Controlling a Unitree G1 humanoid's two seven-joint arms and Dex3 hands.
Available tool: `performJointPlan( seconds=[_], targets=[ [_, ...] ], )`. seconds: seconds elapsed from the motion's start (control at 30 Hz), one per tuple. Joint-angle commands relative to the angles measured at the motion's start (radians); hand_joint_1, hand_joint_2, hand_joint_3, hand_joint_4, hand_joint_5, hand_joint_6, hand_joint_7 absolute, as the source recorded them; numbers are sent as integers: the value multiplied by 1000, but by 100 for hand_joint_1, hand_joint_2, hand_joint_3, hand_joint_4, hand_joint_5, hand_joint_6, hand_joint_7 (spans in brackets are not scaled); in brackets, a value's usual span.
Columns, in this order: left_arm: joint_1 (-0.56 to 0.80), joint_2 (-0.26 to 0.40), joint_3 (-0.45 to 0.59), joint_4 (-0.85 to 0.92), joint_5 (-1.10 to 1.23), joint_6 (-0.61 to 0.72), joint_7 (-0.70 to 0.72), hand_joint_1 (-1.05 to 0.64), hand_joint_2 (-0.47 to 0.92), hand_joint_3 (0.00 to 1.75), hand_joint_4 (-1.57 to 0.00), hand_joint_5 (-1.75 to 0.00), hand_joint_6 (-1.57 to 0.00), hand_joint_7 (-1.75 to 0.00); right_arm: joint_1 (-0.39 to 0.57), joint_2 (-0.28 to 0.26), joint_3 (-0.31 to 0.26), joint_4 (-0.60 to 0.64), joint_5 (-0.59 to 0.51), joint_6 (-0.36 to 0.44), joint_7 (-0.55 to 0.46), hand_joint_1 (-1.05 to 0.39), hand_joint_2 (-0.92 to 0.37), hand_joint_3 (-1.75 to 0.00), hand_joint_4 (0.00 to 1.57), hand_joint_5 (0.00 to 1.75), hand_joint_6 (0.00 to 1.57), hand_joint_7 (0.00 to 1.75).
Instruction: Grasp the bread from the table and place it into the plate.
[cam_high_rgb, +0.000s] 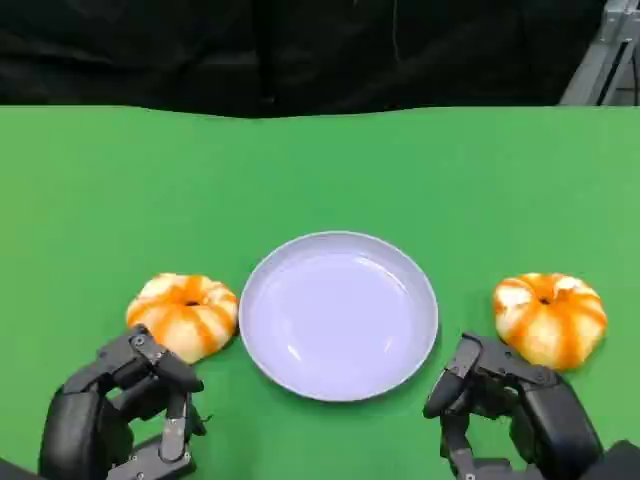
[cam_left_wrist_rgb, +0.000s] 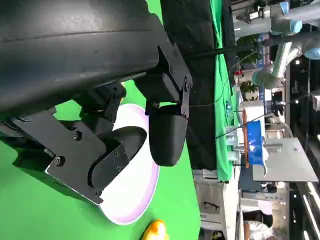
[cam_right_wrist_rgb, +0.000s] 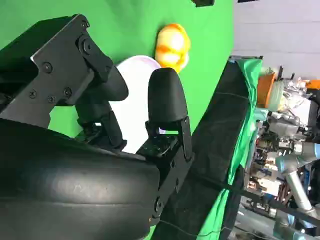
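Green cloth covers the desk (cam_high_rgb: 320, 160), with black drape behind it and lab clutter visible past the far edge in the wrist views.

Left to right in the head view:
- Left robot hand (cam_high_rgb: 125, 410) hangs at the near edge, fingers nearly shut and loosely bent, nothing in them.
- Left bread (cam_high_rgb: 183, 313), a round orange-and-white bun, lies just beyond that hand's fingertips and a little toward the centre. It is near them, but I cannot tell if they touch. The bun is roughly round, so no long axis governs the approach.
- Plate (cam_high_rgb: 338, 315), pale lilac, sits at centre with nothing in it. The left bun lies just beside its rim.
- Right robot hand (cam_high_rgb: 510, 405) is at the near edge, fingers nearly shut and curved, holding nothing.
- Right bread (cam_high_rgb: 549, 318) lies beyond that hand and slightly outward, a little apart from the plate rim.

Judgement: each hand has its own bun directly ahead. The left hand looks the nearer to its bun, and that bun has the shorter way to the plate, so a short reach forward seems to be what the next move needs.
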Motion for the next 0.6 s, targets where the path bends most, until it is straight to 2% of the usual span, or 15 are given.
performJointPlan(
  seconds=[0.03,0.2,0.33,0.47,0.5,0.53,0.6],
  targets=[
    [-19,35,25,-14,19,-13,3,-11,49,119,-81,-166,-80,-137,-4,9,6,4,17,-9,-8,9,-37,-142,80,170,71,152],
    [-47,69,26,-30,90,5,16,-16,51,112,-76,-156,-76,-131,-8,7,6,8,29,-2,-1,10,-39,-140,78,173,70,153],
    [-59,108,18,-80,193,62,35,-18,55,99,-66,-134,-65,-98,-7,6,4,5,35,7,1,9,-40,-137,78,172,70,152],
    [-58,110,16,-93,214,77,41,-18,56,96,-65,-130,-65,-91,-7,4,5,5,39,7,1,9,-40,-136,78,173,70,152],
    [-76,144,14,-118,284,96,43,-18,56,95,-65,-130,-65,-90,-9,0,8,11,28,-9,-1,9,-40,-136,78,173,70,152],
    [-89,169,13,-137,338,111,45,-24,64,73,-52,-115,-56,-68,-11,-3,11,17,19,-21,-3,10,-40,-137,79,173,70,152],
    [-108,210,11,-173,433,150,47,-30,77,46,-44,-105,-56,-43,-12,-3,16,23,11,-36,-6,10,-39,-139,79,173,70,151]
  ],
)
